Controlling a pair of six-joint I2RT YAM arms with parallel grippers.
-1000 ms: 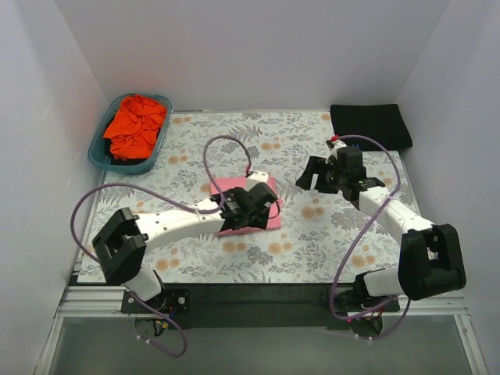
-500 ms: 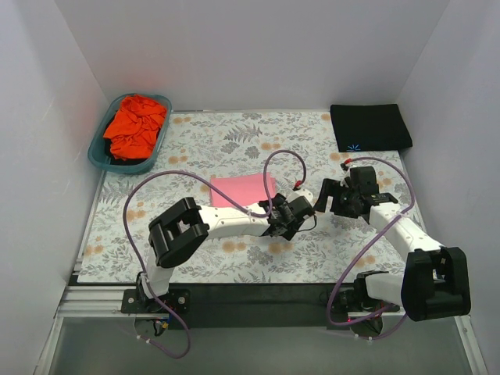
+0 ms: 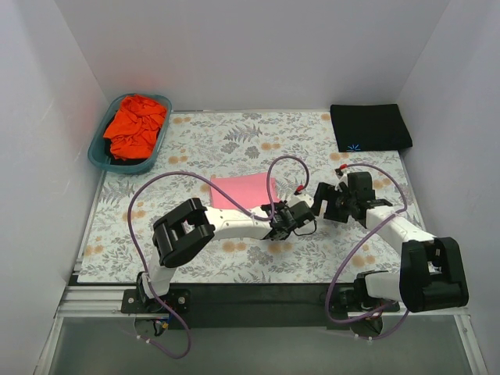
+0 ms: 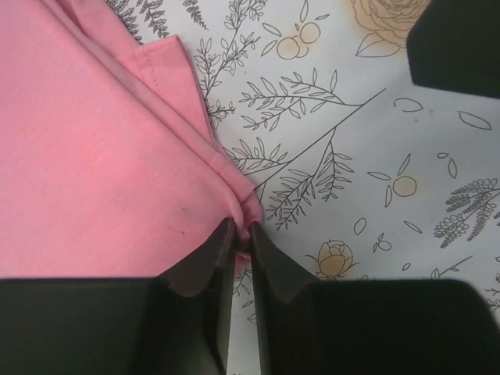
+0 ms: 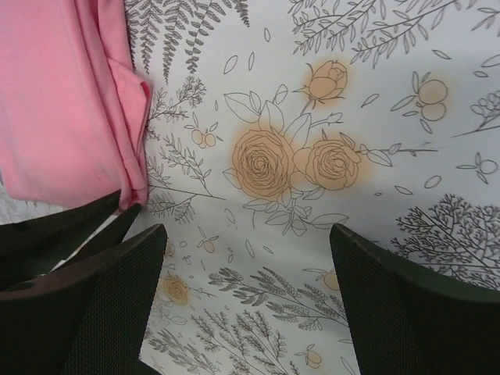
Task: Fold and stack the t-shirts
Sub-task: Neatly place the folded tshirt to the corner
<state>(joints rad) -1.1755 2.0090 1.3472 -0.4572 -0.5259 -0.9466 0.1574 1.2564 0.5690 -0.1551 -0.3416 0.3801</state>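
pink t-shirt first, where's it sit? (kim)

flat on the floral worktop, folded to a rectangle. well apart from the teal basket, and nearer the arm bases than the basket is. (lee)

left claw? (kim)

at the pink t-shirt's corner farthest from the basket. in the wrist view it's clenched on that corner, with the fingers almost meeting and a bit of pink fabric pinched between the tips. layered folded edges and a stitched hem run away from the pinch. (lee)

right claw? (kim)

released, jaws wide, only flower print between them. it's just beyond the left claw, on the side away from the basket, low over the worktop. its own camera catches the pinched pink corner and both dark fingers of the left claw on it. can't tell if the right claw touches any cloth. (lee)

other shirts, quick. (kim)

orange-red t-shirt is crumpled and fills the basket. black t-shirt is folded flat along the back edge of the worktop, at the end opposite the basket. it has a small blue logo facing up on the edge nearest the arms. both are well apart from the pink one. (lee)
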